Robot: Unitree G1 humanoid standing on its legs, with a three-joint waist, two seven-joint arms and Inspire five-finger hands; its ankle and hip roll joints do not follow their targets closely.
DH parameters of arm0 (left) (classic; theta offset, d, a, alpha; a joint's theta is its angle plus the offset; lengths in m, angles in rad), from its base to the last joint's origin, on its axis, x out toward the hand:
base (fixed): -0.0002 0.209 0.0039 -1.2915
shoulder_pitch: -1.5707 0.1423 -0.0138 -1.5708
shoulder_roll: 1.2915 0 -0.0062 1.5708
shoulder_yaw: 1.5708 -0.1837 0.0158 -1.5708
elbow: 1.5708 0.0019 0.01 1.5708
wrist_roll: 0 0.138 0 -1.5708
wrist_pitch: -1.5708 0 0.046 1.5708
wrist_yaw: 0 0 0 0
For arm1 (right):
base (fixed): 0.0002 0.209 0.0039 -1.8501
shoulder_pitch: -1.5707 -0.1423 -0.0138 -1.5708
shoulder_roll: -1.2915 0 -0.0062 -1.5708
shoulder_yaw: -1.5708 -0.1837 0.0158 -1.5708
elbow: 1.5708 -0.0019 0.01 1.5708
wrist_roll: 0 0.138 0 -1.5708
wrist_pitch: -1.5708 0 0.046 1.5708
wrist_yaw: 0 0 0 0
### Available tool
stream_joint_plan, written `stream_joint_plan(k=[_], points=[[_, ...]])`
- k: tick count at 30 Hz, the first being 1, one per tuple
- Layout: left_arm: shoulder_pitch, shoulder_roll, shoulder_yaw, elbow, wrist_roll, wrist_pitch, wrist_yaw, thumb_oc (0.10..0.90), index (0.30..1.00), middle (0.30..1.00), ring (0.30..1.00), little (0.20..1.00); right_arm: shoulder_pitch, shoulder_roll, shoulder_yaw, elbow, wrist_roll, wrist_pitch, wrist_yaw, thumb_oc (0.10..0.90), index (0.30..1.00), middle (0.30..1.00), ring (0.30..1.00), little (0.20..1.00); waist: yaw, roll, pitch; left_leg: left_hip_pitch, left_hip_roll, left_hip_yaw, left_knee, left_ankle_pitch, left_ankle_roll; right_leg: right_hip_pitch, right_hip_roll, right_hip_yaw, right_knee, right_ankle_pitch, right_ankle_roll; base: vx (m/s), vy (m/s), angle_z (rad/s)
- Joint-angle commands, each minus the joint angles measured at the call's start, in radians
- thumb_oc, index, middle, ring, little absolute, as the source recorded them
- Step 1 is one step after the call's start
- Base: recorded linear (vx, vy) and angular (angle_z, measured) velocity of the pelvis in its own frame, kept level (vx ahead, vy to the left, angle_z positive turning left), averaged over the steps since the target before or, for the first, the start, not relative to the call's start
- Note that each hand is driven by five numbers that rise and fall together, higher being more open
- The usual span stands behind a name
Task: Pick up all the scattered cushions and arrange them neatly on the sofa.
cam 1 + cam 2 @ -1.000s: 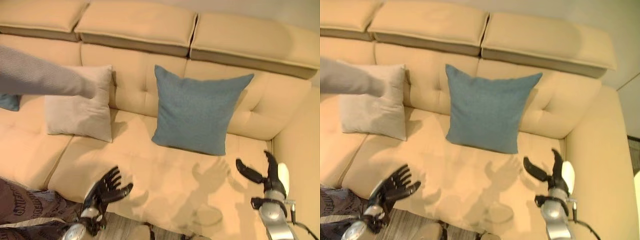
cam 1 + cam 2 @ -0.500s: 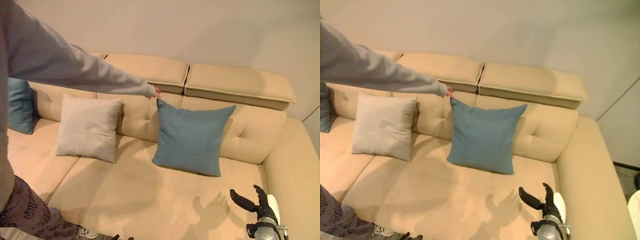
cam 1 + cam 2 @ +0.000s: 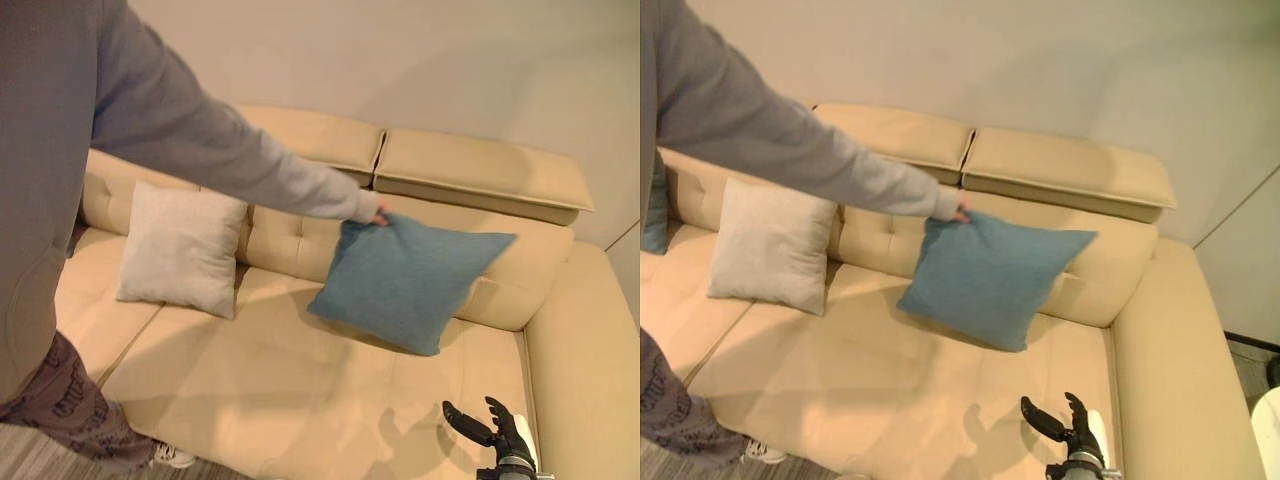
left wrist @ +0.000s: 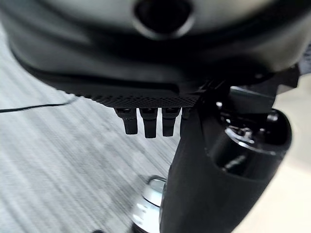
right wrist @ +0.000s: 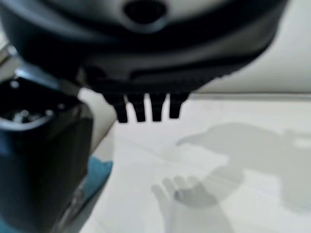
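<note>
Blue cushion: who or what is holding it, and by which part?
A person's hand grips the blue cushion by its upper corner; the robot's right hand holds nothing.

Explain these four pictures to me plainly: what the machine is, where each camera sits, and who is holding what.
This is a walking humanoid robot with two arms ending in dark hands. Two pictures come from cameras in its head, looking down at a beige sofa. The other two come from cameras on its wrists, looking along each hand. The right hand hovers open over the seat, holding nothing. The left hand hangs over the floor, fingers straight, also empty. A person's hand grips the top corner of a blue cushion, tilting it. A cream cushion leans against the backrest.
</note>
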Motion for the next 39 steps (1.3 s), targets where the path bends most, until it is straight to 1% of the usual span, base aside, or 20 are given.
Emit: stream_joint_plan(k=[1, 2, 3, 7, 11, 14, 16, 19, 20, 21, 22, 23, 24, 25, 26, 27, 30, 31, 35, 39], points=[[0.007, -0.054, -0.045, 0.01, 0.059, -0.011, 0.02, 0.8, 0.9, 0.9, 0.9, 0.9, -0.061, -0.05, -0.076, -0.083, 0.022, -0.088, -0.045, 0.8, 0.9, 0.9, 0.9, 0.9, -0.034, 0.008, -0.002, 0.13, 0.062, 0.052, 0.191, -0.221, -0.009, -0.019, 0.014, -0.023, 0.134, -0.207, 0.007, -0.03, 0.109, 0.32], [0.003, -0.063, -0.06, -0.012, 0.051, -0.02, 0.031, 0.8, 0.9, 0.9, 0.9, 0.9, -0.048, -0.045, -0.084, -0.09, 0.026, -0.089, -0.043, 0.8, 0.9, 0.9, 0.9, 0.9, -0.051, 0.019, -0.013, 0.172, 0.051, 0.069, 0.137, -0.236, 0.0, -0.026, 0.01, -0.038, 0.145, -0.207, 0.012, -0.03, 0.22, 0.54], [-0.013, -0.074, -0.1, -0.039, 0.043, -0.029, 0.039, 0.8, 0.9, 0.9, 0.9, 0.9, -0.049, -0.038, -0.089, -0.087, 0.029, -0.083, -0.041, 0.8, 0.9, 0.9, 0.9, 0.9, -0.071, 0.044, -0.024, 0.216, 0.012, 0.062, 0.043, -0.242, 0.005, -0.052, -0.002, -0.046, 0.176, -0.19, 0.025, -0.05, 0.255, 0.57], [-0.037, -0.053, -0.144, -0.088, 0.042, -0.04, 0.043, 0.8, 0.9, 0.9, 0.9, 0.9, -0.045, -0.028, -0.09, -0.061, 0.026, -0.068, -0.038, 0.8, 0.9, 0.9, 0.9, 0.9, -0.09, 0.055, -0.023, 0.241, -0.015, 0.048, -0.034, -0.221, 0.014, -0.071, -0.028, -0.042, 0.2, -0.157, 0.041, -0.06, 0.173, 0.29], [-0.055, -0.03, -0.145, -0.089, 0.068, -0.04, 0.054, 0.8, 0.9, 0.9, 0.9, 0.9, -0.049, -0.003, -0.091, 0.0, 0.041, -0.051, -0.051, 0.8, 0.9, 0.9, 0.9, 0.9, -0.086, 0.053, -0.028, 0.26, -0.037, 0.045, -0.084, -0.208, 0.027, -0.084, -0.041, -0.033, 0.195, -0.126, 0.061, -0.06, 0.117, 0.08], [-0.072, -0.022, -0.144, -0.036, 0.144, -0.037, 0.065, 0.8, 0.9, 0.9, 0.9, 0.9, -0.044, 0.009, -0.101, 0.049, 0.052, -0.042, -0.061, 0.8, 0.9, 0.9, 0.9, 0.9, -0.088, 0.049, -0.025, 0.273, -0.058, 0.044, -0.114, -0.205, 0.041, -0.096, -0.055, -0.02, 0.199, -0.097, 0.081, -0.05, 0.111, 0.01], [-0.077, -0.022, -0.142, -0.027, 0.15, -0.04, 0.067, 0.8, 0.9, 0.9, 0.9, 0.9, -0.046, 0.011, -0.1, 0.058, 0.055, -0.043, -0.065, 0.8, 0.9, 0.9, 0.9, 0.9, -0.086, 0.049, -0.024, 0.274, -0.064, 0.043, -0.125, -0.202, 0.045, -0.101, -0.058, -0.017, 0.201, -0.092, 0.085, -0.04, 0.071, -0.07], [-0.093, -0.015, -0.143, -0.003, 0.203, -0.04, 0.079, 0.8, 0.9, 0.9, 0.9, 0.9, -0.058, 0.03, -0.111, 0.126, 0.073, -0.031, -0.083, 0.8, 0.9, 0.9, 0.9, 0.9, -0.083, 0.045, -0.013, 0.279, -0.081, 0.047, -0.157, -0.19, 0.057, -0.127, -0.083, -0.013, 0.228, -0.062, 0.114, -0.09, 0.116, -0.23], [-0.094, -0.015, -0.143, -0.003, 0.204, -0.04, 0.08, 0.8, 0.9, 0.9, 0.9, 0.9, -0.059, 0.03, -0.111, 0.127, 0.074, -0.032, -0.084, 0.8, 0.9, 0.9, 0.9, 0.9, -0.082, 0.044, -0.013, 0.279, -0.082, 0.047, -0.157, -0.19, 0.057, -0.128, -0.084, -0.012, 0.23, -0.063, 0.115, -0.12, 0.157, -0.33], [-0.098, -0.005, -0.142, 0.012, 0.266, -0.032, 0.084, 0.8, 0.9, 0.9, 0.9, 0.9, -0.065, 0.029, -0.108, 0.189, 0.055, -0.039, -0.112, 0.8, 0.9, 0.9, 0.9, 0.9, -0.075, 0.048, -0.008, 0.28, -0.087, 0.052, -0.171, -0.185, 0.069, -0.147, -0.106, -0.031, 0.306, -0.07, 0.129, -0.08, 0.126, -0.27], [-0.096, -0.004, -0.142, 0.018, 0.27, -0.036, 0.1, 0.8, 0.9, 0.9, 0.9, 0.9, -0.074, 0.036, -0.11, 0.206, 0.062, -0.034, -0.116, 0.8, 0.9, 0.9, 0.9, 0.9, -0.075, 0.047, 0.0, 0.283, -0.087, 0.057, -0.171, -0.184, 0.072, -0.159, -0.123, -0.042, 0.354, -0.064, 0.139, -0.08, 0.129, -0.2], [-0.097, -0.004, -0.141, 0.019, 0.27, -0.037, 0.1, 0.8, 0.9, 0.9, 0.9, 0.9, -0.076, 0.036, -0.11, 0.207, 0.063, -0.035, -0.116, 0.8, 0.9, 0.9, 0.9, 0.9, -0.075, 0.046, 0.001, 0.284, -0.09, 0.057, -0.172, -0.184, 0.073, -0.161, -0.127, -0.04, 0.361, -0.066, 0.141, -0.04, 0.038, -0.07], [-0.107, -0.006, -0.156, 0.026, 0.297, -0.028, 0.103, 0.8, 0.9, 0.9, 0.9, 0.9, -0.102, 0.041, -0.108, 0.249, 0.061, -0.025, -0.132, 0.8, 0.9, 0.9, 0.9, 0.9, -0.077, 0.043, 0.006, 0.287, -0.09, 0.058, -0.171, -0.188, 0.08, -0.167, -0.161, -0.035, 0.391, -0.044, 0.173, -0.04, 0.001, -0.08], [-0.116, -0.004, -0.165, 0.03, 0.304, -0.027, 0.109, 0.8, 0.9, 0.9, 0.9, 0.9, -0.122, 0.044, -0.102, 0.261, 0.059, -0.026, -0.142, 0.8, 0.9, 0.9, 0.9, 0.9, -0.083, 0.043, 0.01, 0.285, -0.09, 0.043, -0.167, -0.188, 0.081, -0.174, -0.161, 0.013, 0.393, -0.05, 0.172, -0.03, -0.027, -0.11], [-0.131, -0.002, -0.172, 0.029, 0.305, -0.031, 0.114, 0.8, 0.9, 0.9, 0.9, 0.9, -0.14, 0.049, -0.092, 0.268, 0.065, -0.026, -0.146, 0.8, 0.9, 0.9, 0.9, 0.9, -0.087, 0.042, 0.009, 0.28, -0.089, 0.029, -0.167, -0.187, 0.078, -0.174, -0.141, 0.072, 0.364, -0.084, 0.166, 0.0, -0.052, -0.1], [-0.137, 0.0, -0.169, 0.026, 0.299, -0.035, 0.117, 0.8, 0.9, 0.9, 0.9, 0.9, -0.149, 0.055, -0.083, 0.274, 0.069, -0.026, -0.146, 0.8, 0.9, 0.9, 0.9, 0.9, -0.084, 0.04, 0.006, 0.28, -0.091, 0.028, -0.167, -0.187, 0.077, -0.163, -0.131, 0.092, 0.332, -0.095, 0.159, 0.02, -0.044, 0.0], [-0.138, 0.003, -0.161, 0.027, 0.294, -0.034, 0.118, 0.8, 0.9, 0.9, 0.9, 0.9, -0.156, 0.058, -0.075, 0.281, 0.071, -0.026, -0.144, 0.8, 0.9, 0.9, 0.9, 0.9, -0.077, 0.038, 0.001, 0.277, -0.092, 0.028, -0.163, -0.187, 0.076, -0.143, -0.129, 0.083, 0.303, -0.093, 0.151, 0.04, -0.041, 0.03], [-0.141, 0.006, -0.152, 0.033, 0.299, -0.028, 0.123, 0.8, 0.9, 0.9, 0.9, 0.9, -0.175, 0.055, -0.062, 0.295, 0.08, -0.027, -0.138, 0.8, 0.9, 0.9, 0.9, 0.9, -0.063, 0.035, -0.016, 0.269, -0.095, 0.023, -0.16, -0.182, 0.07, -0.117, -0.123, 0.061, 0.262, -0.089, 0.145, 0.06, -0.058, 0.1], [-0.124, -0.001, -0.156, 0.029, 0.309, -0.031, 0.129, 0.8, 0.9, 0.9, 0.9, 0.9, -0.185, 0.034, -0.059, 0.279, 0.085, -0.034, -0.133, 0.8, 0.9, 0.9, 0.9, 0.9, -0.05, 0.038, -0.037, 0.272, -0.089, 0.025, -0.16, -0.176, 0.059, -0.073, -0.105, 0.028, 0.195, -0.071, 0.144, 0.08, -0.042, 0.21], [-0.113, -0.012, -0.174, 0.03, 0.332, -0.031, 0.128, 0.8, 0.9, 0.9, 0.9, 0.9, -0.189, 0.019, -0.058, 0.253, 0.079, -0.038, -0.13, 0.8, 0.9, 0.9, 0.9, 0.9, -0.047, 0.037, -0.038, 0.277, -0.083, 0.02, -0.154, -0.175, 0.049, -0.051, -0.095, 0.012, 0.182, -0.075, 0.139, 0.07, -0.028, 0.11]])
